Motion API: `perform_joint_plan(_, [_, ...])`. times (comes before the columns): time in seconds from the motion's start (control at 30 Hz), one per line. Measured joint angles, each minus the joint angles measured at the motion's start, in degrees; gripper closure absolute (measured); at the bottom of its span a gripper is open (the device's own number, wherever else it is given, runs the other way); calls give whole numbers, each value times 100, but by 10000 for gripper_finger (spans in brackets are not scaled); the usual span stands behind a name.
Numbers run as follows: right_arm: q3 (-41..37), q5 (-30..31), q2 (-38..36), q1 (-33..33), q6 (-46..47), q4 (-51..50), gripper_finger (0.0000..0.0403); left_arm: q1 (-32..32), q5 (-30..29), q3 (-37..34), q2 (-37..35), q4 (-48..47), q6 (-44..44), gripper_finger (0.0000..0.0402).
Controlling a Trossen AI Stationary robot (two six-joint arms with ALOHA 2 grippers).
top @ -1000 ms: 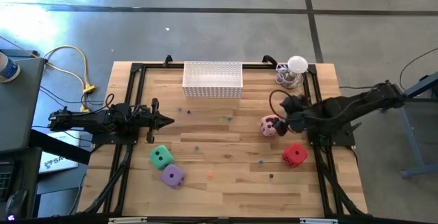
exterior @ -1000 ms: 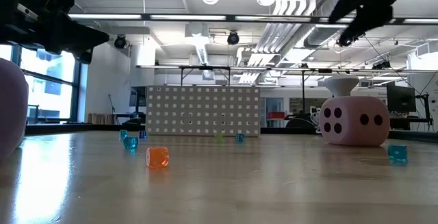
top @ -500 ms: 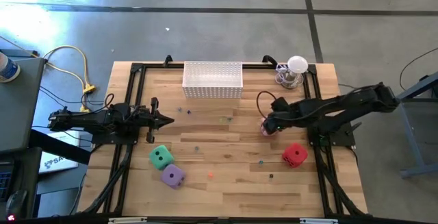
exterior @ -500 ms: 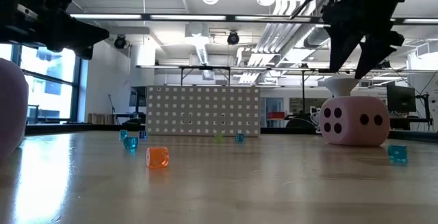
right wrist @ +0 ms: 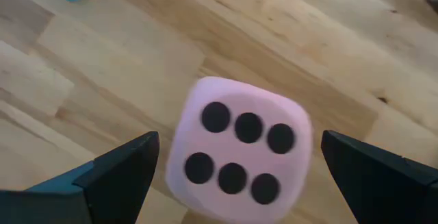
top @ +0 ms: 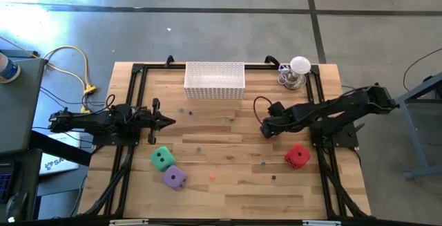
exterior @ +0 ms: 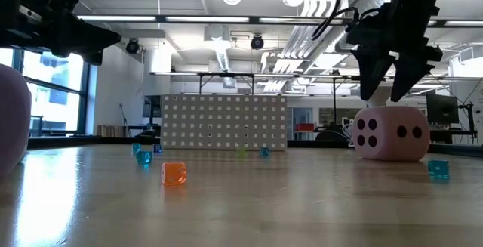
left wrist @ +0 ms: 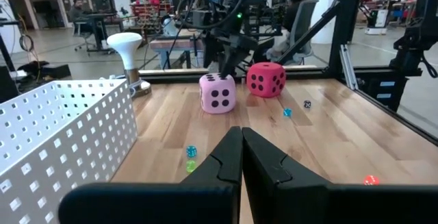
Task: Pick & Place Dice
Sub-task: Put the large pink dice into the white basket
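Right gripper (exterior: pixel 391 96) spread wide, pointing down; left gripper (left wrist: pixel 241 157) shut

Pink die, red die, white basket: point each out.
pink die (right wrist: pixel 239 148), right wrist view, on its six-pip top face.
red die (top: pixel 298 156), high view, on its top face.
white basket (top: pixel 215 80), high view, on its perforated wall.

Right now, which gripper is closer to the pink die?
The right. The right gripper hangs open directly above the pink die, fingers on either side but not touching. The left gripper is shut, far across the table near the green die.
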Motion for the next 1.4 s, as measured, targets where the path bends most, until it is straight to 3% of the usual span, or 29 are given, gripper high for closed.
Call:
perform_joint_plan(0.33, [0,17,0,-2,240,-4,3,2,-1,0,0,0,23,401])
perform_joint_plan(0.73, [-2,201,0,-2,-490,26,3,1,-2,0,0,2,20,401])
perform_joint_plan(1.17, [-2,26,-2,-7,159,64,3,1,-2,0,0,2,20,401])
perform_joint_plan(1.4, [-4,87,-4,-7,30,144,3,1,-2,0,0,2,20,401])
